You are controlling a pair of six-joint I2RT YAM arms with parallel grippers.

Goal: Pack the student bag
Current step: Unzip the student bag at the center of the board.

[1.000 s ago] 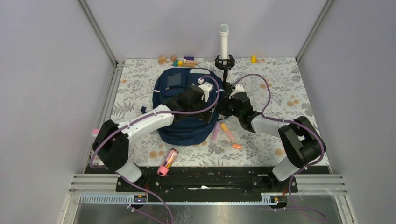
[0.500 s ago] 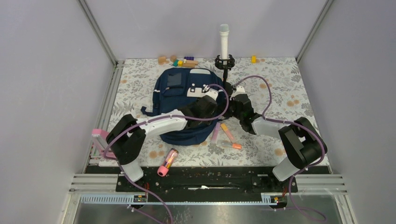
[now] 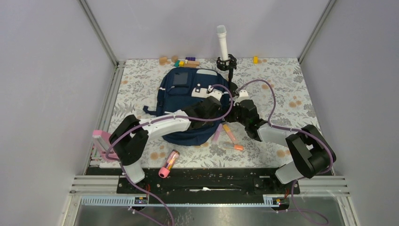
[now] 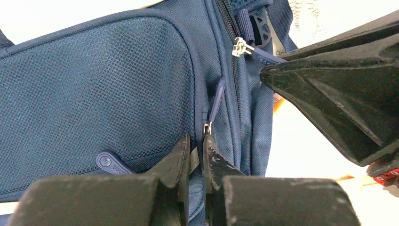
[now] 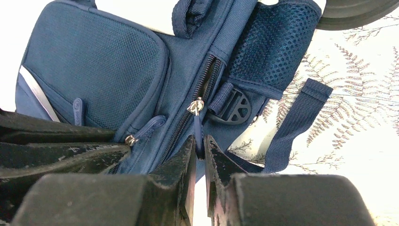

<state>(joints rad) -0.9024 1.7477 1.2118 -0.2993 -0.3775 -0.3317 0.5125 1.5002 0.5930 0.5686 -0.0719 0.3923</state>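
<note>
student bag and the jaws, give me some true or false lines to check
The student bag lies on the floral table cover. True.
The right jaws are closed on a zipper pull. True.
The pink tube is inside the bag. False: it lies on the cover, in front of the bag.
The markers lie on top of the bag. False: they lie on the cover beside it.

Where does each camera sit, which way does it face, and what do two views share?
Top external: above, behind the bases, facing down; left arm, right arm, student bag show.
Left wrist: on the left arm, facing the pocket zipper past the left fingers.
Right wrist: on the right arm, facing the main zipper pull between the right fingers.
Shared: both wrist views show the buckle.
</note>
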